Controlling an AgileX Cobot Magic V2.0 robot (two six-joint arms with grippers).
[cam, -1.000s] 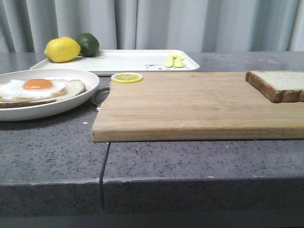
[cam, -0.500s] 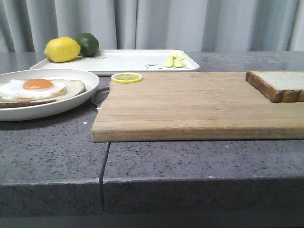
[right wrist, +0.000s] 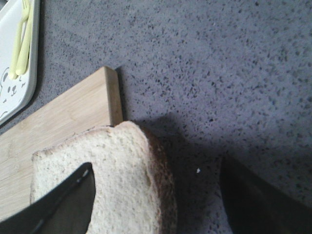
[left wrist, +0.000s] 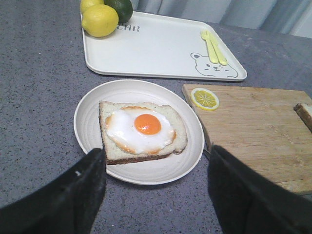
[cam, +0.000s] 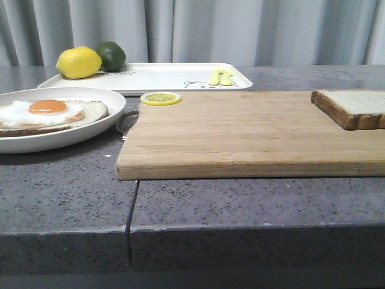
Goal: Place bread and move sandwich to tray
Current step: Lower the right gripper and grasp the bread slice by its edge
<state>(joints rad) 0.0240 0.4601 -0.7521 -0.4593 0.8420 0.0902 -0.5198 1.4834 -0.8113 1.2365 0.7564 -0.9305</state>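
Now my right claw hangs open above the bread at the board's corner, straddling one crust. Best centre, then pinch the crusts gently. Left claw gapes over the sandwich; tray beyond.

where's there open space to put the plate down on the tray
The tray's middle is bare, bordered by the lemons and lime at one end and the fork and bear print at the other. The cutting board is open between the lemon slice and the bread.
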